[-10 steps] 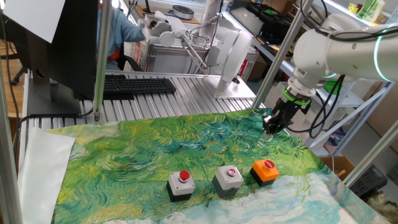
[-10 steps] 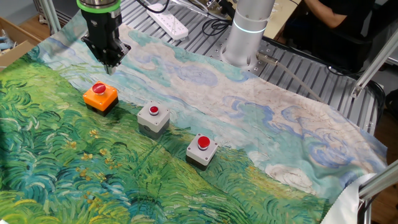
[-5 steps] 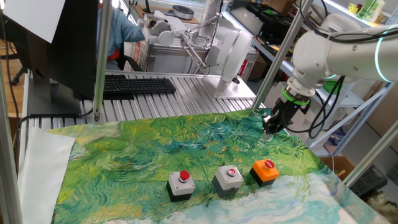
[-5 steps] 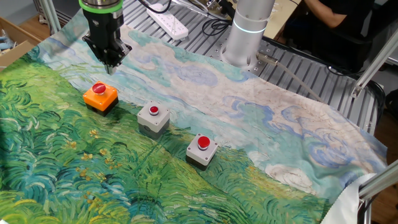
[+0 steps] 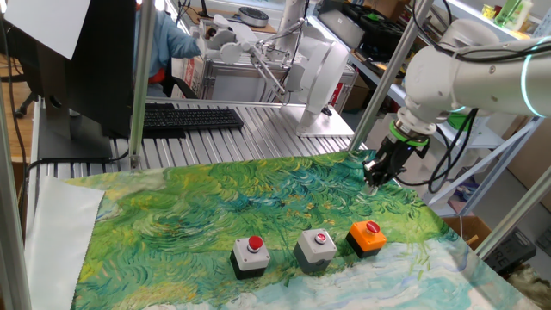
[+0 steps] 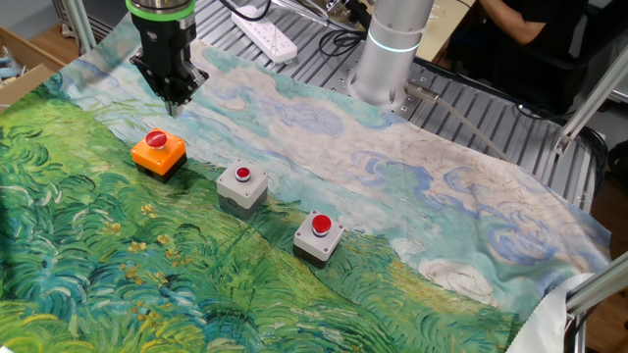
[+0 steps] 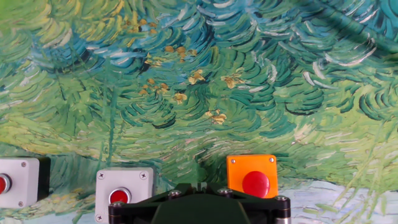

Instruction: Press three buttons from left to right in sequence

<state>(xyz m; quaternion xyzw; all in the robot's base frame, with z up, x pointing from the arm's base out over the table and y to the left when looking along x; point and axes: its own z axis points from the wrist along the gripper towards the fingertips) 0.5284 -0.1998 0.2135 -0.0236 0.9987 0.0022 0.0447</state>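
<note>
1. Three small boxy push-button units with round red caps stand in a straight row on the cloth, caps facing straight up. In one fixed view the row runs left to right, climbing slightly toward the right: the grey-housed button at the left end (image 5: 250, 255), the grey-housed middle button (image 5: 316, 248), and the orange-housed button (image 5: 368, 237) at the right end.
2. In the other fixed view the order is mirrored: the orange unit (image 6: 159, 152) sits farthest left and highest, the middle grey one (image 6: 241, 186) below and right of it, the last grey one (image 6: 319, 236) lowest. The units are apart from one another, with roughly even gaps.
3. The black two-finger gripper (image 6: 177, 101) points straight down above the cloth, just beyond the orange unit and not touching it. Its fingers are pressed together and hold nothing.
4. The hand view looks down on the orange unit (image 7: 251, 176) just ahead of the gripper's dark body, the middle grey unit (image 7: 124, 193) to its left, and the edge of the third (image 7: 18, 181) at the frame border.
5. The surface is a painted-pattern cloth of swirling green, yellow and blue strokes (image 5: 215, 207) spread over a ribbed aluminium table (image 5: 258, 120).
6. Behind the cloth lie a black keyboard (image 5: 189, 117) and a dark monitor (image 5: 82, 60). A white power strip (image 6: 267, 37) lies near the arm's white cylindrical base (image 6: 391, 49).
7. Nothing stands between the gripper and the row of buttons.
</note>
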